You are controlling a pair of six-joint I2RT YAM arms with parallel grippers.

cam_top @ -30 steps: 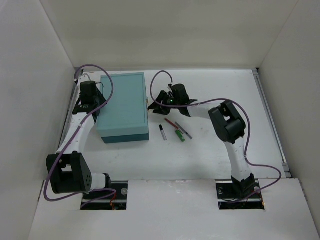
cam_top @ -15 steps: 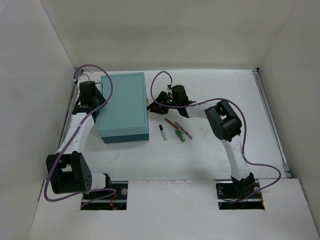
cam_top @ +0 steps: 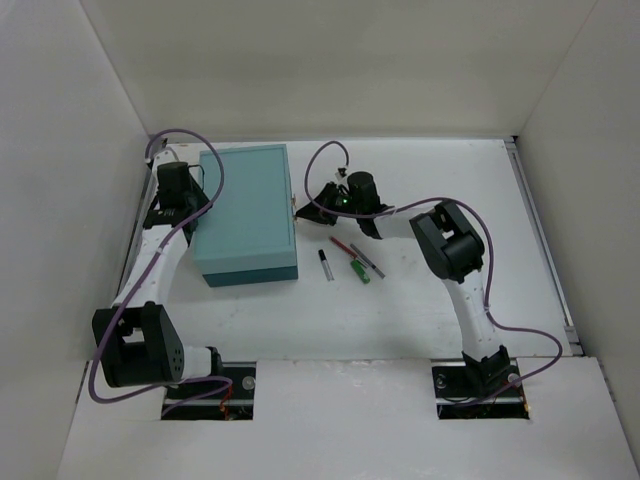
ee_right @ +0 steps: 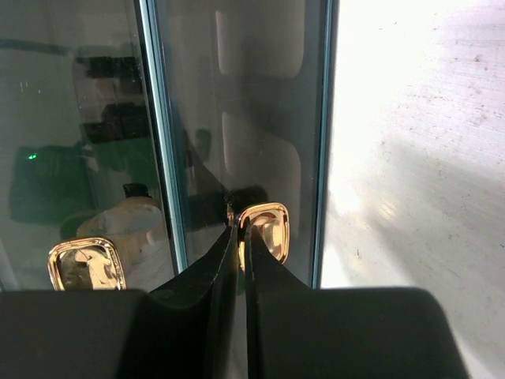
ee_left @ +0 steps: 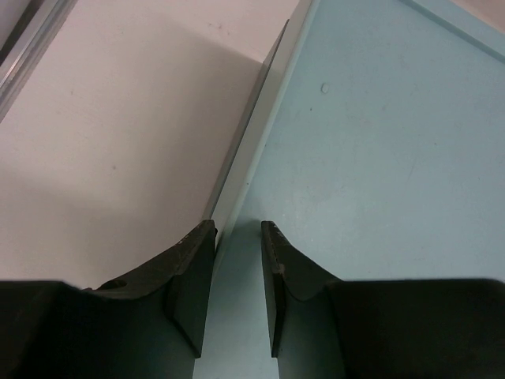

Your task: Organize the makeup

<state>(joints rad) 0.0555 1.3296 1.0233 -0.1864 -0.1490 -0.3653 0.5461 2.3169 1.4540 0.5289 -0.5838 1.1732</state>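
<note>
White tabletop (cam_top: pixel 430 300) with white walls is filling my overhead view, and I am using the teal box (cam_top: pixel 246 212) as my marker. Off its right side, near it but not touching, the makeup is lying loose: a black pencil (cam_top: pixel 324 263), a red pencil (cam_top: pixel 343 243), a grey pencil (cam_top: pixel 367 262) and a green tube (cam_top: pixel 359 271) just beside the grey one. My left gripper (ee_left: pixel 237 229) is sitting at the box's left rim, fingers a little apart with that rim running between them. My right gripper (ee_right: pixel 239 230) is sitting at the box's right face, fingers all but together, tips against a gold clasp (ee_right: pixel 266 229). I am unable to tell whether they are gripping it.
</note>
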